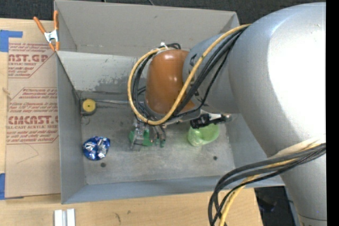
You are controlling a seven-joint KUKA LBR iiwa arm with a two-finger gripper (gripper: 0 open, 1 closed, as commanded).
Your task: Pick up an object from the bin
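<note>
Lump of crumpled blue-and-white material (96, 147) lying nearest, at eight o'clock on the floor of the grey bin (159, 26), close to the left wall. Any print on it too small to read. Next back, near the floor's middle, gripper (145, 137) down low, close to the metal; spread or closed, impossible to tell. Right at its tip, small green bits (139, 138), whether a loose thing or part of the robot unclear. Level with that, at three o'clock, pale green translucent rounded thing (201, 136), near the gripper and partly under the wrist. Above the gripper, orange-brown wrist cover (167, 79), ringed by yellow and black cables (131, 87). Farthest, at ten o'clock, small yellow disc (88, 106) at the foot of the back slope, well apart from the rest.
</note>
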